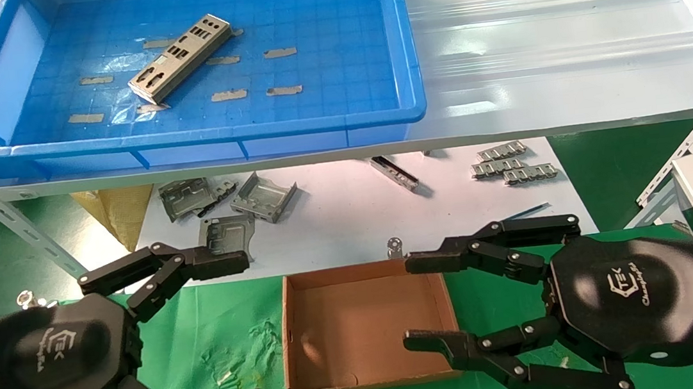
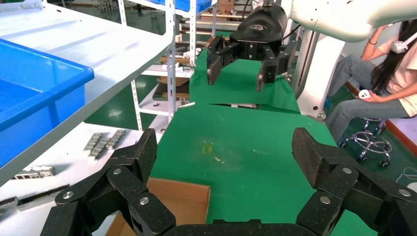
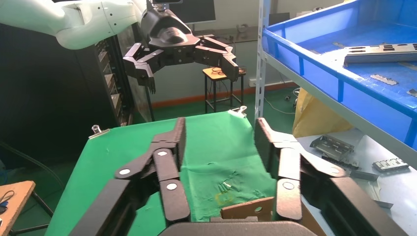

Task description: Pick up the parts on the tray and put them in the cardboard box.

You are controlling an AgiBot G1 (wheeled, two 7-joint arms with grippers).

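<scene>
On the upper shelf, blue tray [image 1: 373,76] holding one punched silver part [image 1: 181,57] lying flat, below it the cardboard box [image 1: 297,335] on green surface [image 1: 220,336], left claw [image 1: 238,331] spread beside it, right claw [image 1: 419,299] spread over its edge

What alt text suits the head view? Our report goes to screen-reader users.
One punched silver metal plate lies askew in the blue tray on a white shelf. Below, the left gripper and right gripper, both open, flank an empty cardboard box on green cloth.
</scene>
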